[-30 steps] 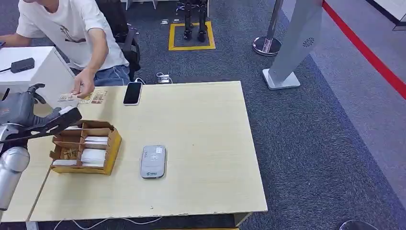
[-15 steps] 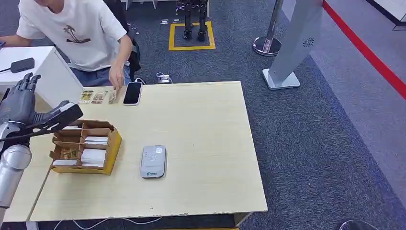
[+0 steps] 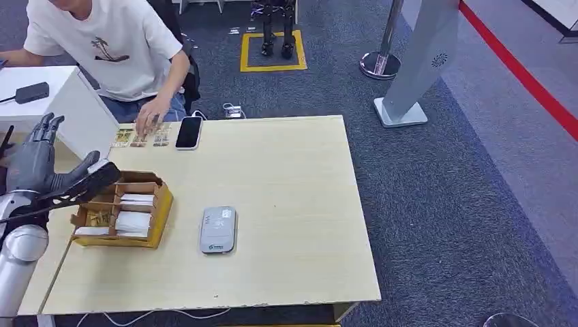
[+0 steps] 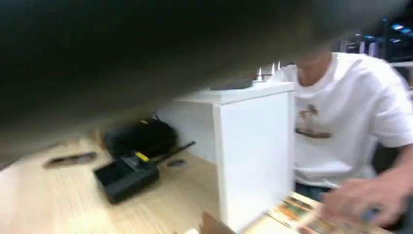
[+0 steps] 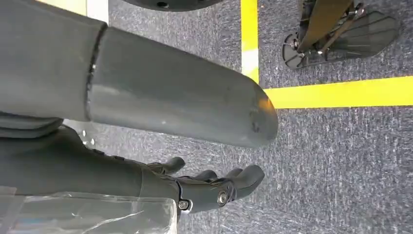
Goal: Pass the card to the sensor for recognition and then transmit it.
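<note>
- The left hand [image 3: 41,163] hangs at the worktop's [image 3: 286,177] left edge, just beside the cardboard box [image 3: 123,208], its fingers spread apart and holding nothing. The thumb reaches out over the box's far-left corner.
- The right hand [image 5: 214,187] hangs low over grey carpet, fingers loosely apart, nothing in it.
- The white cards [image 3: 133,221] lie in the box's compartments; one of them is presumably the task's card, though I cannot tell which. The box stands to the left of the grey sensor [image 3: 218,229], apart from it.
- Orientation: the cards lie flat, their long axis running across the worktop, left to right, pointing roughly toward the sensor. The sensor's long axis runs the other way, toward and away from the robot.
- Risk: the dividers leave little room, so thick fingers could lift several cards at once or catch the box wall and drag the light box.
- Risk: a flat card offers only a thin edge; a poor pinch could let it slip before reaching the sensor.
- Risk: a person's hand [image 3: 151,117] works over picture cards [image 3: 141,137] at the far edge beside a phone [image 3: 189,131]; a wide swing of the arm could come close to it.
</note>
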You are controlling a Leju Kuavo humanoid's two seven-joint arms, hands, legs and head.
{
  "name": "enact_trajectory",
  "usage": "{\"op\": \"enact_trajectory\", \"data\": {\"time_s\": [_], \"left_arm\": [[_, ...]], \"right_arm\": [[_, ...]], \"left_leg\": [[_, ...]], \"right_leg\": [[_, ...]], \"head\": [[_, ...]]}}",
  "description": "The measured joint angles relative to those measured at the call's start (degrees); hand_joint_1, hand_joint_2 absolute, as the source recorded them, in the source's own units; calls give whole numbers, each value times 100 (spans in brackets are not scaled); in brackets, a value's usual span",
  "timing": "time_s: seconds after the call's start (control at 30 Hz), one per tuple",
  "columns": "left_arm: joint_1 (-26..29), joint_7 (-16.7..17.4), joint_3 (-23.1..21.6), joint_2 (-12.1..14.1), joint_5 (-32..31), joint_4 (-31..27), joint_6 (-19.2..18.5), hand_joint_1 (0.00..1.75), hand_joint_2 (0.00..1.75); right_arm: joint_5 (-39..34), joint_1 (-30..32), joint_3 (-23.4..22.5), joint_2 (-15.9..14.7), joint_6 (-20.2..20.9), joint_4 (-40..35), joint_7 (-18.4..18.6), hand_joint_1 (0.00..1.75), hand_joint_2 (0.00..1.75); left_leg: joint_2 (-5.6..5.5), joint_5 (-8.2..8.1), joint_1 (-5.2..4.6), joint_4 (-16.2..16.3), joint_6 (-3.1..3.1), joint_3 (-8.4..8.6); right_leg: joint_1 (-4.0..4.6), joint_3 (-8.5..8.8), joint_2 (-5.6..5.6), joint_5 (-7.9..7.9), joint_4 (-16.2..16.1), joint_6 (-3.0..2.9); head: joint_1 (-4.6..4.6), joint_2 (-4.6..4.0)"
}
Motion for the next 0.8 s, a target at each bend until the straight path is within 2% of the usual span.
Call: {"op": "enact_trajectory", "data": {"time_s": [0.23, 0.37, 0.47, 0.67, 0.8], "left_arm": [[1347, -635, 305, -401, 681, -1054, 445, 0, 175], [2146, -1299, 417, -868, 1197, -1585, 762, 0, 175], [2631, -1619, 419, -1220, 1409, -1853, 979, 0, 175], [3057, -1757, 422, -1593, 1637, -2120, 1031, 0, 175], [3370, -2192, 426, -1939, 2144, -2229, 1196, 0, 175]], "right_arm": [[-229, 39, -52, 0, -87, 0, -87, 0, 0], [-297, 50, -59, 2, -116, 0, -111, 0, 0], [-334, 64, -59, 4, -140, 0, -122, 0, 0], [-369, 65, -59, 7, -166, 0, -131, 0, 0], [-411, 73, -59, 7, -190, 0, -144, 0, 0]], "left_leg": [[3, -3, -1, 0, 0, 0], [3, -6, -2, 0, 3, -2], [0, -8, -2, 0, 5, -3], [-2, -7, 0, -1, 6, -5], [-2, -7, -1, -1, 6, -4]], "right_leg": [[-1, -1, 1, -1, -2, 1], [-2, 0, 0, -2, -4, 2], [-2, 0, -4, -3, -6, 4], [-1, 0, -8, -3, -5, 4], [-1, 2, -7, -3, -4, 4]], "head": [[2, 0], [2, 0], [4, 0], [0, 0], [-2, 0]]}}
